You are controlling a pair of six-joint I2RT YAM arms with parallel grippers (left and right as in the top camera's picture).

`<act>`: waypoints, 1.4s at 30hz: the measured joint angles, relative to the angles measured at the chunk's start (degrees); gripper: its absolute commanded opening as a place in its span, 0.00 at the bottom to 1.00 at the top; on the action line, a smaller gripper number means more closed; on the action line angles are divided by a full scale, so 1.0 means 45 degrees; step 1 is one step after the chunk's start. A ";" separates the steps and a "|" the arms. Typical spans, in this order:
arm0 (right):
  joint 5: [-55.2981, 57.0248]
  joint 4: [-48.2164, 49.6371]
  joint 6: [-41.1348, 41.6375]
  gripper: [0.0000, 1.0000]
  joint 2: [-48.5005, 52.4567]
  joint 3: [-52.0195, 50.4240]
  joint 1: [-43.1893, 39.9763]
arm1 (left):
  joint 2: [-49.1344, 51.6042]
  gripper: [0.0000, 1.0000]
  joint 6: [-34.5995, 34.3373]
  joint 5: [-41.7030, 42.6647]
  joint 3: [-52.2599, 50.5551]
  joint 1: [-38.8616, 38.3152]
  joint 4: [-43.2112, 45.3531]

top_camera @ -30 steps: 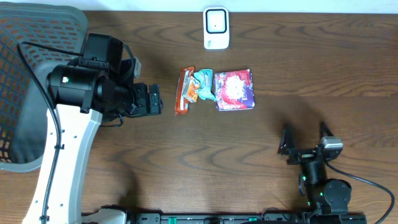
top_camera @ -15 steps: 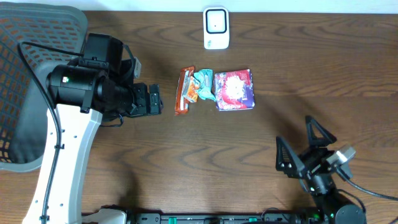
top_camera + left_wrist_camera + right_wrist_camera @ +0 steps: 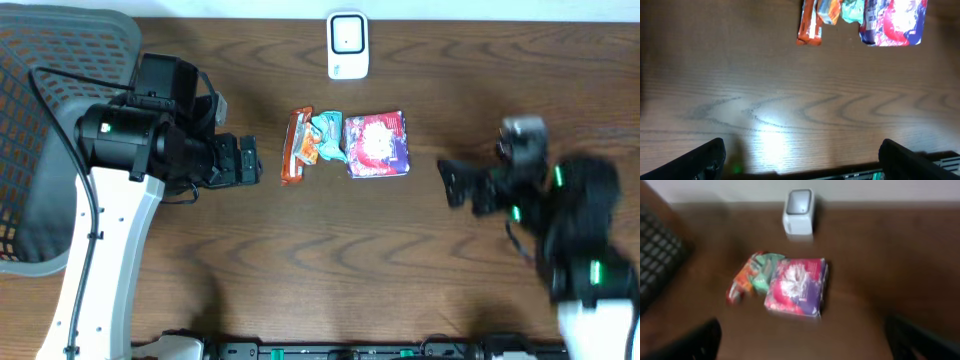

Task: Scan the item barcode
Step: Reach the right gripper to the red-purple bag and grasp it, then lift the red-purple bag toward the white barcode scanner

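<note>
A grey mesh basket [image 3: 40,120] is seen at the left edge of the dark brown wooden table [image 3: 300,260]. Beside it, the left gripper [image 3: 250,160] is held with its jaws spread wide and nothing between them, just short of the snacks. Four items are laid in a touching row near the table's middle: an orange bar wrapper [image 3: 294,147], a small orange packet, a teal crumpled packet [image 3: 326,135] and a pink and purple square pouch [image 3: 376,145]. Their print cannot be read. Beyond them, a white box-shaped barcode scanner [image 3: 347,45] is stood at the far edge. The right gripper [image 3: 455,184], blurred, is likewise spread wide and empty, right of the pouch and apart from it.
</note>
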 measured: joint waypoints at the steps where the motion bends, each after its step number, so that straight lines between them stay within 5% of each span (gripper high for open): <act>1: -0.0068 -0.0631 -0.0189 0.99 0.1093 0.0792 0.0000 | 0.0000 0.98 0.0000 0.0000 0.0000 0.0000 0.0005; 9: -0.3041 -0.3109 -0.1015 0.99 0.7553 0.5163 0.0000 | 0.0005 0.98 -0.0005 0.0005 -0.0010 -0.0005 0.0005; 29: -0.3254 -0.1894 -0.0505 0.98 1.3614 0.5357 0.0000 | 0.0005 0.98 0.0000 0.0010 -0.0010 0.0000 0.0000; 33: -0.4401 -0.1467 -0.1122 0.64 1.4411 0.5362 0.0005 | 0.0005 0.98 -0.0005 0.0010 -0.0010 0.0000 0.0005; 34: -0.4556 -0.1433 -0.1171 0.47 1.4518 0.5362 0.0005 | 0.0005 0.98 -0.0005 0.0010 -0.0010 0.0000 0.0005; 39: -0.5061 -0.1399 -0.1394 0.01 1.4591 0.5372 0.0010 | 0.0005 0.98 -0.0005 0.0010 -0.0010 0.0000 0.0000; 42: -0.5090 -0.1554 -0.1175 0.01 1.4591 0.5493 -0.0010 | 0.0005 0.98 -0.0005 0.0005 -0.0010 0.0000 0.0005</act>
